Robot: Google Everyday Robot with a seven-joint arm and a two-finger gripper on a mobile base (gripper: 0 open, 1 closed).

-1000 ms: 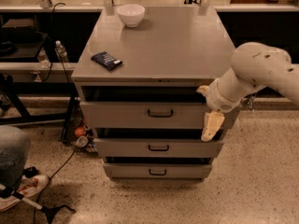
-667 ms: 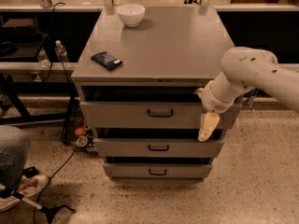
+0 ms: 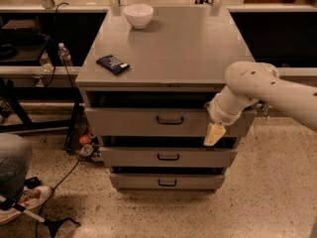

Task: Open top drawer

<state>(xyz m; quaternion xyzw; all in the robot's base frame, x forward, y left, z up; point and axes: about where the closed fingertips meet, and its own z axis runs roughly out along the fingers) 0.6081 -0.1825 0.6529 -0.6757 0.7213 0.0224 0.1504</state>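
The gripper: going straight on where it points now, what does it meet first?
The gripper, at the top drawer's right end, points down. Probably the top drawer's front comes first; depth is unclear, so it may reach the floor instead.

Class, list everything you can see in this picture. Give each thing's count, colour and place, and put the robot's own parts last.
cabinet: one, grey, centre of view
top drawer: one, grey, uppermost front, dark handle at its centre
middle drawer: one, grey, below the top drawer
bottom drawer: one, grey, lowest, near the floor
bowl: one, white, rear of the cabinet's top
packet: one, dark blue, left side of the cabinet's top
bottle: one, clear, left of the cabinet
leg: one, in jeans, lower left edge
arm: one, white, reaching in from the right
tool: one, cream, in front of the top drawer's right end
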